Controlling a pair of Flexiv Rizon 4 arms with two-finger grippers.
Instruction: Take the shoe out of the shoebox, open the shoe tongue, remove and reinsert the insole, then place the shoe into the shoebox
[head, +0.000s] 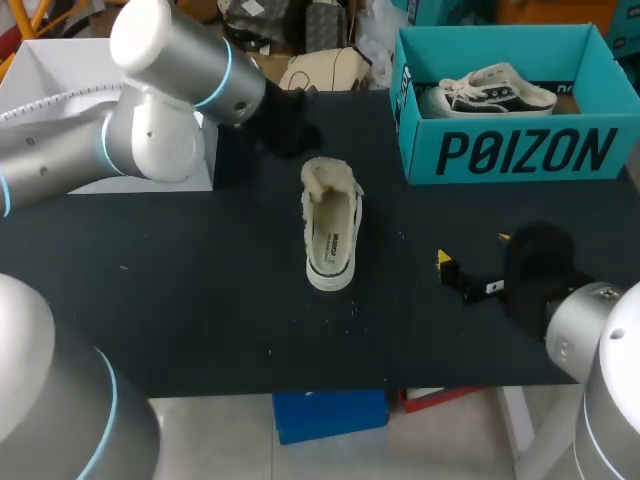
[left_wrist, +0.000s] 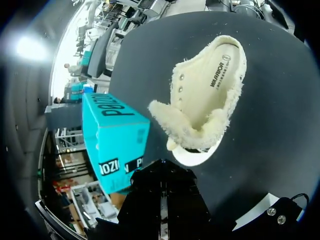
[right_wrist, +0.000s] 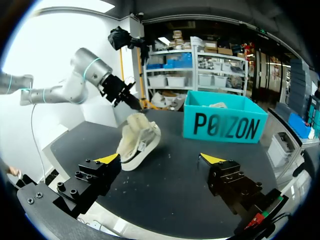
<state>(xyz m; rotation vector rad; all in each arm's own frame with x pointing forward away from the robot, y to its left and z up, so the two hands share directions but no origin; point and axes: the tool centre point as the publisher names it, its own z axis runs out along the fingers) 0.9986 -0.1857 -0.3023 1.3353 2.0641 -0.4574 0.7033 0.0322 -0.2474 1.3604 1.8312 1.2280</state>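
A cream, fleece-lined shoe (head: 331, 235) lies on the black table (head: 180, 300) at the middle, its opening facing up and its fluffy tongue (left_wrist: 167, 114) standing up. The teal shoebox (head: 510, 150) stands open at the back right with a second white shoe (head: 495, 92) inside. My left gripper (head: 298, 128) hangs just behind the shoe's toe end, shut, with nothing seen between its fingers; from the left wrist the shoe (left_wrist: 207, 95) lies just ahead of the gripper (left_wrist: 162, 172). My right gripper (head: 472, 255) is to the right of the shoe, open and empty, the shoe (right_wrist: 137, 140) ahead between its fingertips (right_wrist: 107, 159).
An open white box stands at the table's back left corner under my left arm. Small pale crumbs (head: 345, 310) are scattered near the shoe's heel. The shoebox (right_wrist: 225, 122) stands ahead and to the right of my right gripper (right_wrist: 160, 160).
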